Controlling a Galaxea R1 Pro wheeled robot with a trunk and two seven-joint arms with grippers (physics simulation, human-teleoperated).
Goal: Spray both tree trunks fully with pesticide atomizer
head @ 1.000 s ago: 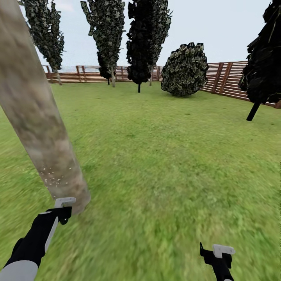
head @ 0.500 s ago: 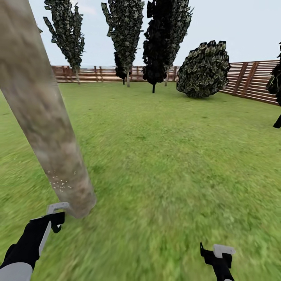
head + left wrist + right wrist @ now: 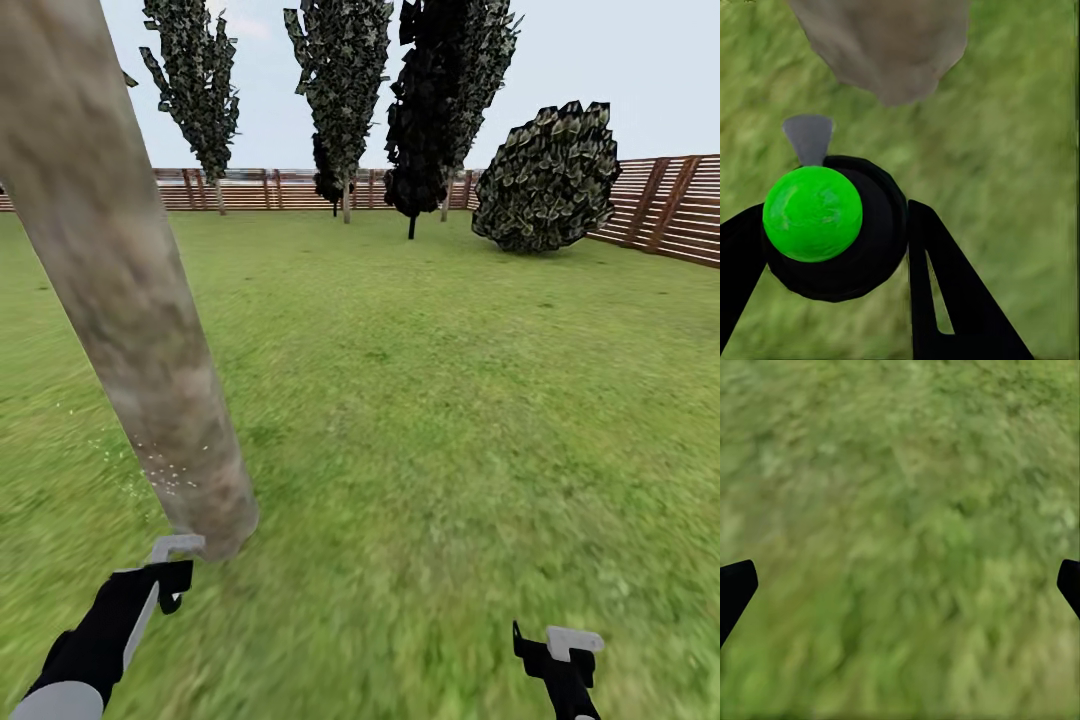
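One trunk in reach: the near tree trunk [image 3: 120,290] rose thick and pale at the left of the lawn [image 3: 450,400], leaning across the head view, its foot just beyond the left gripper [image 3: 170,570].
Left gripper: closed around the pesticide atomizer [image 3: 832,229], a dark round bottle with a bright green cap and a grey nozzle aimed at the trunk's base.
Right gripper [image 3: 560,650]: spread wide over bare grass, holding nothing, well apart from the trunk.
Spray marks: a scatter of pale specks sat low on the trunk [image 3: 165,470], some seeming to lie on the grass beside it.
Coverage so far: by my reading, small; most of the trunk looked bare.
Risk, aim: the nozzle pointed low, so spray could fall on grass rather than bark.
Risk, height: the upper trunk may lie beyond the spray's reach from this pose.
Risk, contact: the gripper was close to the trunk, so a forward push could knock the bottle askew.
Second tree: I could not tell which of the far trees [image 3: 345,90] by the fence [image 3: 660,205] it was.
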